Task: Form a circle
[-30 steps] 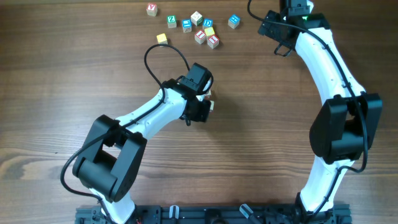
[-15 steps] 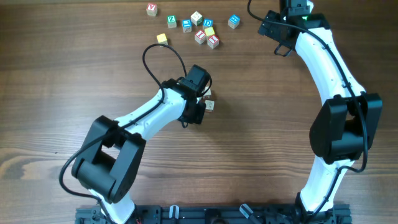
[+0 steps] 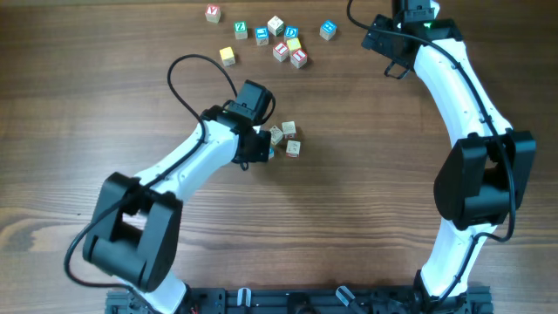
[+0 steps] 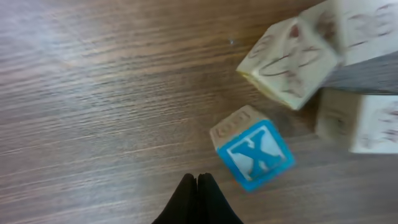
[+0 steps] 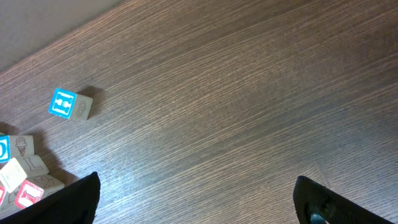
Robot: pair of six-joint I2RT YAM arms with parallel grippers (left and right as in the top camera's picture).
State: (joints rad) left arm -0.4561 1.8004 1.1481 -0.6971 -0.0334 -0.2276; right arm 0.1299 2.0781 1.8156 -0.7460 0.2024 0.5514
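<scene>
Trouble overhead sits with my left fingers [image 3: 261, 150], pressed shut and holding nothing, right against the half-made circle of small wooden letter cubes [image 3: 285, 138] in the middle of the dark wood-grain counter [image 3: 375, 192]. The cubes bunch up more than they ring, so a careless sweep of my wrist could, I judge, scatter them. Some spare coloured letter cubes [image 3: 279, 39] lie well apart at the far edge.

Through my left wrist camera, my closed tips point just beside the blue X-faced wooden cube [image 4: 252, 155], which sits turned at an angle near a cream wooden cube [image 4: 287, 62]. A nudge off its centre would likely spin it rather than slide it, or shove it into its neighbours.

Through my right wrist camera, my right fingers [image 5: 74, 199] stand wide apart and empty above bare counter. A blue-faced wooden cube [image 5: 69, 104] lies near, and a careless descent could knock it.
</scene>
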